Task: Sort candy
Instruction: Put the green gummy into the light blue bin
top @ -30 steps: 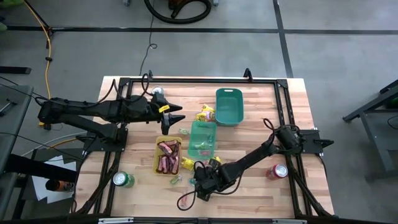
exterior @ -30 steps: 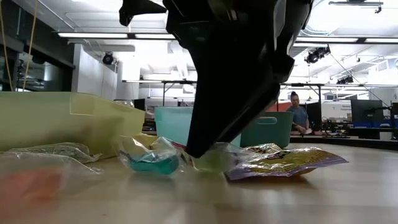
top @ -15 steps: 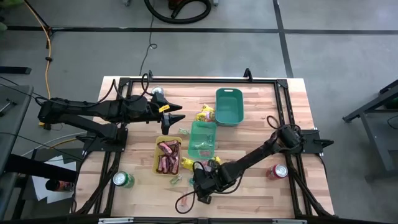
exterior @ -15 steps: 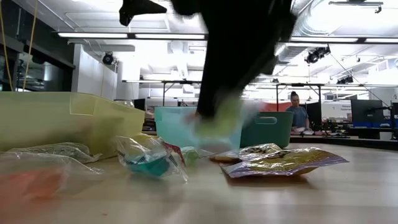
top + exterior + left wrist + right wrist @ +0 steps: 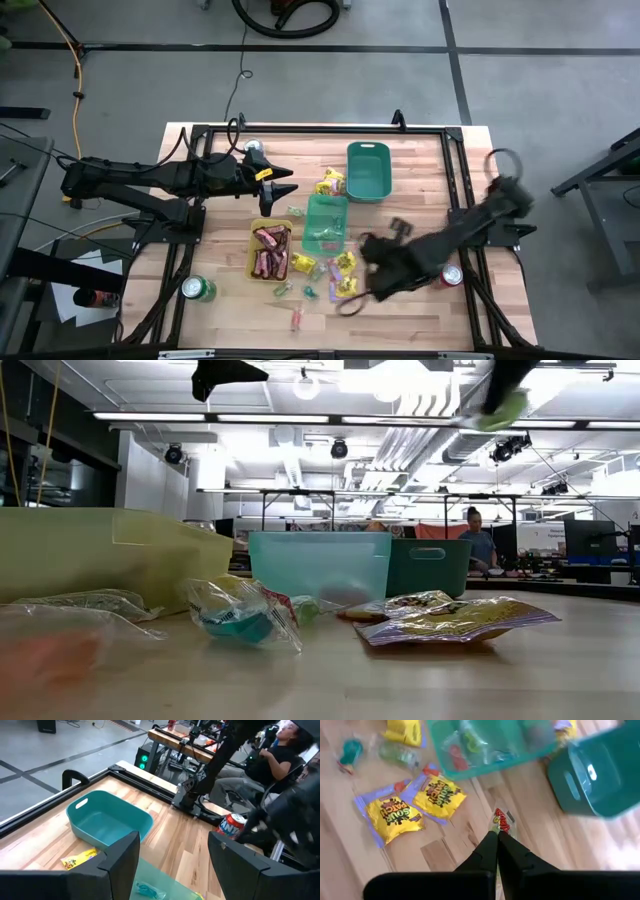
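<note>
Candy lies near the table's front: three yellow packets (image 5: 345, 273) (image 5: 395, 815) and tiny wrapped pieces (image 5: 296, 291), a blue one (image 5: 240, 622) among them. A yellow tray (image 5: 270, 250) holds dark red-brown bars, and a light teal tray (image 5: 325, 222) holds small pieces. My right gripper (image 5: 372, 268) (image 5: 496, 837) hangs high above the wood to the right of the packets, shut on a small green and red sweet (image 5: 504, 822) (image 5: 503, 407). My left gripper (image 5: 290, 185) (image 5: 172, 860) hovers open at the far left, with nothing between its fingers. My right gripper pinches the near end of the green sweet's wrapper (image 5: 499, 831) between its two fingertips, only at their free ends. The fingers slant down from above. The sweet sticks out beyond the tips, lifted well clear of the table.
A dark teal tray (image 5: 368, 170) stands beyond the light one. A green can (image 5: 198, 290) stands at the front left, a red can (image 5: 448, 277) at the front right, and another can (image 5: 255, 148) at the far left. A person sits in the room behind the table.
My right gripper has taken a green sweet from among the pieces near the front edge. It has risen steeply with the sweet and swung toward the table's right, tipping as it went. The sweet is now lifted clear. The blue piece beside it has shifted slightly.
</note>
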Action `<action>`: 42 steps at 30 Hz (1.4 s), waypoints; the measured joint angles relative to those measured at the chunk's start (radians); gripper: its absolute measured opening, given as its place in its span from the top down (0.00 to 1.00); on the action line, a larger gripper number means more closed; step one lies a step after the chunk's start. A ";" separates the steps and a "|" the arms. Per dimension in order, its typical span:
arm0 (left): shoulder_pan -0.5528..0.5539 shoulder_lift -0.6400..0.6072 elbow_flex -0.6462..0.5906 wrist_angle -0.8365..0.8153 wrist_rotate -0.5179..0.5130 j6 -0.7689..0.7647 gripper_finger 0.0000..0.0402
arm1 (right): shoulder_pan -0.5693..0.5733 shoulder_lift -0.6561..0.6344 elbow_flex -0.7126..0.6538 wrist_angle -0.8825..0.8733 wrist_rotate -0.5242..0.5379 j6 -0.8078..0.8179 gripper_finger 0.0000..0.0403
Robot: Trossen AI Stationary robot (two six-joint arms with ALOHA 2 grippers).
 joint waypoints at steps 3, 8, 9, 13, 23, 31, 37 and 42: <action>0.000 0.000 0.000 0.002 -0.001 0.001 0.44 | 0.041 -0.174 -0.211 0.105 0.044 0.119 1.00; 0.000 0.000 0.000 0.016 -0.001 0.001 0.44 | 0.078 -0.452 -0.562 0.401 0.104 0.183 1.00; 0.000 0.000 0.000 0.023 -0.001 0.001 0.44 | 0.077 -0.498 -0.627 0.484 0.107 0.169 1.00; 0.000 0.000 0.000 0.052 -0.044 -0.008 0.44 | 0.029 -0.634 -0.865 0.953 0.112 -0.025 1.00; 0.000 0.000 0.000 0.130 -0.080 -0.008 0.44 | -0.187 -0.572 -1.038 1.873 0.039 -0.513 1.00; -0.001 0.000 0.000 0.161 -0.066 -0.002 0.44 | -0.304 -0.443 -0.878 1.870 -0.078 -0.732 1.00; -0.001 0.000 0.000 0.159 -0.038 0.028 0.44 | -0.362 -0.407 -0.866 1.865 -0.118 -0.684 1.00; 0.000 0.000 0.000 0.159 -0.038 0.047 0.44 | -0.389 -0.397 -0.866 1.865 -0.137 -0.646 1.00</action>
